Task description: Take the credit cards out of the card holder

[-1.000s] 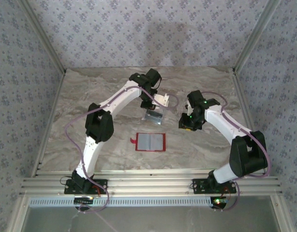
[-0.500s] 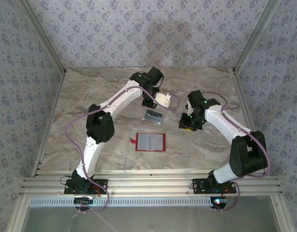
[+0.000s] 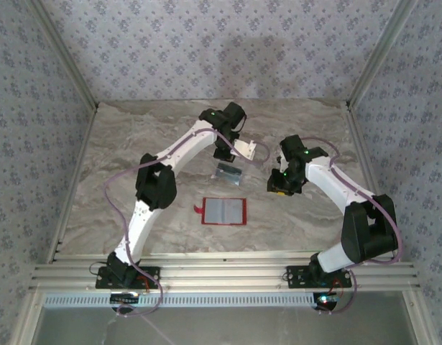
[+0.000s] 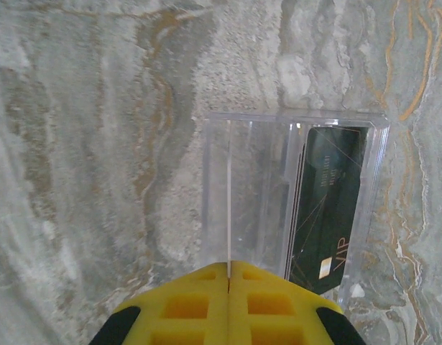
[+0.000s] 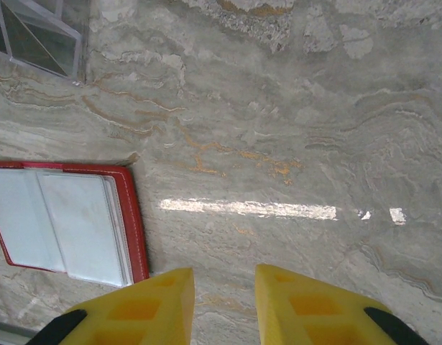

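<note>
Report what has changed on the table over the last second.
The left arm swung a little to the right and away from its base, elbow included, carrying its shut left pincer along near the clear plastic box. Nothing was visibly grasped or released. The right arm, its open right pincer, the open red card holder and the box kept their places.

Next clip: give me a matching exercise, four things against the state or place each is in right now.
Things:
1. card holder
2. dark card
3. left hand
4. right hand

States or places:
A. shut, holding a thin card
B. open, nothing between its fingers
C. lying open on the table
D. inside the clear box

Pairs: 1-C, 2-D, 3-A, 4-B
</note>
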